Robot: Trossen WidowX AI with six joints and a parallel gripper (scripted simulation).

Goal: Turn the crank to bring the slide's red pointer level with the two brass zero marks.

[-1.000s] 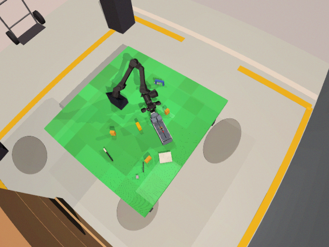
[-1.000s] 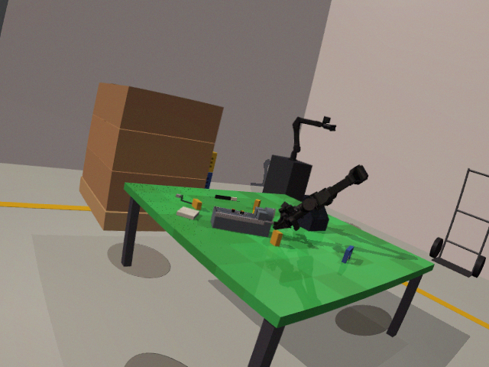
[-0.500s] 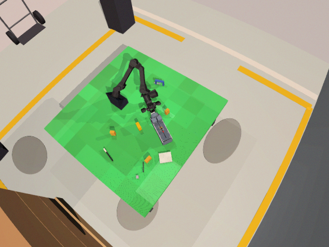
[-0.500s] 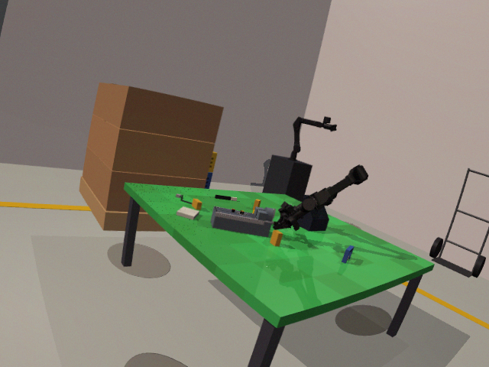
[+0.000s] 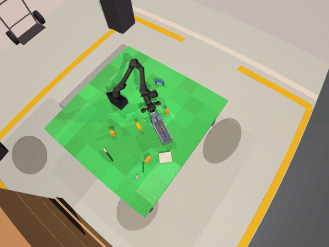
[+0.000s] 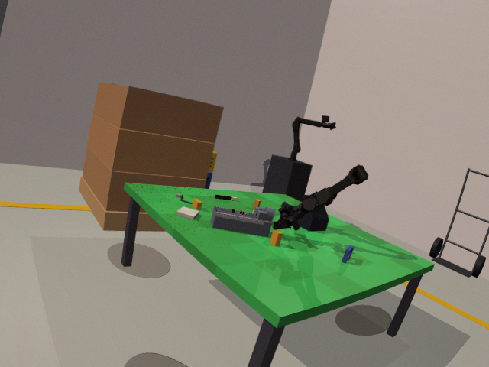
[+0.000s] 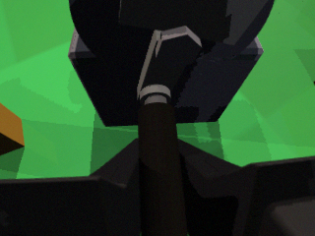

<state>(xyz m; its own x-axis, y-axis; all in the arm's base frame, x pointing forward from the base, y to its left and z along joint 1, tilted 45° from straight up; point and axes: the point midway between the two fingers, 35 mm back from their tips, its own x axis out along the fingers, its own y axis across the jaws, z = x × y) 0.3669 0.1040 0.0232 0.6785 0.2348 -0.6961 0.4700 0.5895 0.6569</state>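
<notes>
The jaws (image 5: 151, 110) (image 6: 277, 225) grip the dark crank handle (image 7: 157, 129) at one end of the grey machine (image 5: 162, 131) (image 6: 241, 226) (image 7: 199, 84), which sits on the green tabletop (image 5: 191, 106) (image 6: 244, 252) (image 7: 36, 34), just beside an orange block (image 5: 166, 111) (image 6: 276, 238) (image 7: 9, 129).

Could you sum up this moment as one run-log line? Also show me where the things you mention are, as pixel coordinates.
end effector (image 5: 151, 110) (image 6: 276, 225) (image 7: 155, 145): closed on crank handle (image 7: 157, 133) | machine (image 5: 165, 138) (image 6: 241, 228): on green table (image 5: 196, 106) (image 6: 244, 252) | pointer alignment: cannot tell

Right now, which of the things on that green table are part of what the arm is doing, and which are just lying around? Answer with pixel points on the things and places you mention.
Part of the job:
- grey machine (image 5: 166, 140) (image 6: 241, 226)
- its crank handle (image 7: 157, 130), gripped by the hand (image 7: 155, 145)

Just lying about:
- orange blocks (image 5: 112, 133) (image 6: 276, 238)
- blue bracket (image 5: 159, 81) (image 6: 347, 254)
- white slab (image 5: 165, 157) (image 6: 187, 213)
- black-and-white stick (image 5: 108, 155) (image 6: 224, 196)
</notes>
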